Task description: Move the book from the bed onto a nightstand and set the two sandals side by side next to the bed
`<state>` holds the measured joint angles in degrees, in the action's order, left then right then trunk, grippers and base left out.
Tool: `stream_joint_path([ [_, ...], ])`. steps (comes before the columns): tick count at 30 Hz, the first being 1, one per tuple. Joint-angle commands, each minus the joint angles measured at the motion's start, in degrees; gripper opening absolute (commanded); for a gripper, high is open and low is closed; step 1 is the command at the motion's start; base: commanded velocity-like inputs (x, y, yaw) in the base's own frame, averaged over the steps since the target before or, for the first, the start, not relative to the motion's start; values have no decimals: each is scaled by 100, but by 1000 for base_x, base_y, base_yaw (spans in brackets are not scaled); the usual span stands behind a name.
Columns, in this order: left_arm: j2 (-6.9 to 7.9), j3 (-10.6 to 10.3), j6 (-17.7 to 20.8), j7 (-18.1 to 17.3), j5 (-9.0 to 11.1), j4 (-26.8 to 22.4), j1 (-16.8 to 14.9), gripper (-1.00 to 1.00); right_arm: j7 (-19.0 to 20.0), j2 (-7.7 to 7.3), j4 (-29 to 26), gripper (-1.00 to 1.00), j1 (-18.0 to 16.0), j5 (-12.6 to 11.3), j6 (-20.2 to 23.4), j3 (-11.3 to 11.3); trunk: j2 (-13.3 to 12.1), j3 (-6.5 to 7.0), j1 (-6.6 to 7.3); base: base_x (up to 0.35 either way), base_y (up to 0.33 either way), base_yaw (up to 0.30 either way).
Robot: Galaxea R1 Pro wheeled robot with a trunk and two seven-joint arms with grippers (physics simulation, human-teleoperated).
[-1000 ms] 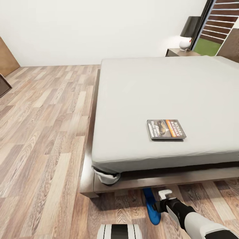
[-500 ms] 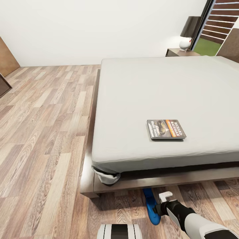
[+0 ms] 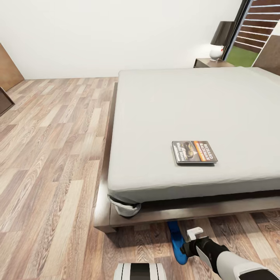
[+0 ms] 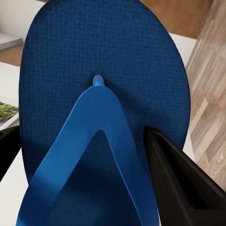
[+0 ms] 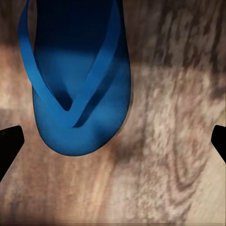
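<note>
Head view: bed frame hides part of floor sandal.

bed: 1 | book: 1, lying on the bed | sandals: 2, one on the floor just by the bed's near edge, another seen close up at the left wrist | nightstand: 1, past the bed's far corner | lamp: 1, on the nightstand
</note>
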<state>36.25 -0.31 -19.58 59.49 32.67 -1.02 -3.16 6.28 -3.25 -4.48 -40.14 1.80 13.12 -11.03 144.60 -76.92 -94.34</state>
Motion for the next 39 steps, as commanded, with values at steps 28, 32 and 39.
stream_joint_path([
  [28, -3, -17, -2, 1, 12, -4, -5, -100, 23, -31, 305, 100, 54, 74, 33, -34, -21, 373, 45, 0, 0, 0],
  [32, -3, -14, -2, -4, 9, -4, -5, -100, 23, -72, 311, 100, 62, 74, 33, -41, -27, 462, 55, 0, 0, 0],
  [39, -3, -13, -2, -14, 3, -4, -3, -100, 23, -105, 499, 100, 75, 81, 33, -60, -33, 572, 68, 0, 0, 0],
])
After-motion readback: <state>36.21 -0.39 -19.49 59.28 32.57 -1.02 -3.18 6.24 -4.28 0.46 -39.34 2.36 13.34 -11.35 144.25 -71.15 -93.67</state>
